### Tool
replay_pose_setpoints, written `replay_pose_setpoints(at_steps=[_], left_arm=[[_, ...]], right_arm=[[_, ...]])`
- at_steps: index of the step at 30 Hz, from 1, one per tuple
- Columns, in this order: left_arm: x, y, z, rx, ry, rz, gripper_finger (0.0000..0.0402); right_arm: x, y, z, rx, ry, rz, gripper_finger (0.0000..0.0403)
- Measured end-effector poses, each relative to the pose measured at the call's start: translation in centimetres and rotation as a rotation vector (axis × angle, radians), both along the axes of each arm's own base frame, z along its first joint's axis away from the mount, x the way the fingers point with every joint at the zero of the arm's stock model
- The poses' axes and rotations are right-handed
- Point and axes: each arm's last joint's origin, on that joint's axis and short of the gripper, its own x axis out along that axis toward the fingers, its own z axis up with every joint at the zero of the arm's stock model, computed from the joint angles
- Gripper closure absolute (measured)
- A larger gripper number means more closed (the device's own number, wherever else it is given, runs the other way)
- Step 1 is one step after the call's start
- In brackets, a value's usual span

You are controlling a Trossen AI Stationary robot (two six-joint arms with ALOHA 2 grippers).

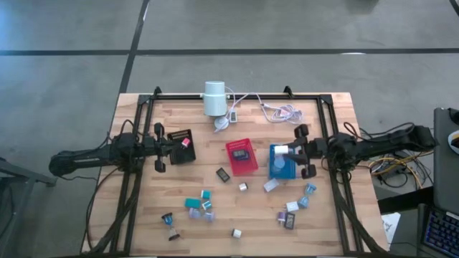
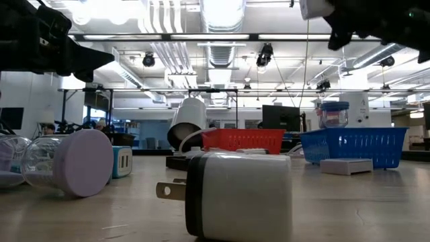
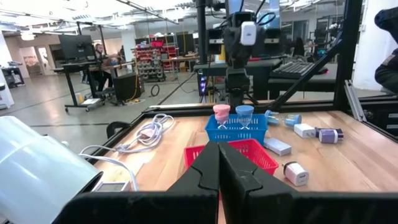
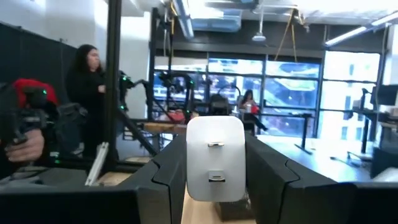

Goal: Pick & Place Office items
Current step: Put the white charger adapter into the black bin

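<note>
A red tray [image 1: 242, 155] is seen at the middle of the counter [image 1: 136, 222], with a blue tray [image 1: 282, 163] at its 3 o'clock and a black tray [image 1: 181, 145] at its 9 o'clock. The right gripper [image 1: 289, 150] is held over the blue tray, closed on a white block [image 1: 281, 150]. The left gripper [image 1: 174, 144] is placed over the black tray. Small office items [image 1: 201, 207] are scattered toward 6 o'clock.

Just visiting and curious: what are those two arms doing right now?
Right gripper shut on white charger, above blue tray. Left gripper shut, empty, over black tray.
</note>
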Motion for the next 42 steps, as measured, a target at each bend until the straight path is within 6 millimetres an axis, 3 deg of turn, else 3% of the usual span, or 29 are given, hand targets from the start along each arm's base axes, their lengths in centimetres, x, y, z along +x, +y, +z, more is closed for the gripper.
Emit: replay_pose_setpoints(at_steps=[16,33,42], left_arm=[[0.0,0.1,0.0,0.058,0.007,0.047,0.0399],[0.0,0.1,0.2,0.128,0.000,0.050,0.0399],[-0.2,0.0,2.9,0.044,-0.105,0.009,0.0399]], right_arm=[[-3.5,-0.4,-1.2,0.005,-0.042,-0.021,0.0287],[-3.5,-0.5,-1.6,0.042,-0.003,-0.034,0.0287],[-2.5,-0.5,-0.6,0.054,0.027,-0.059,0.0287]])
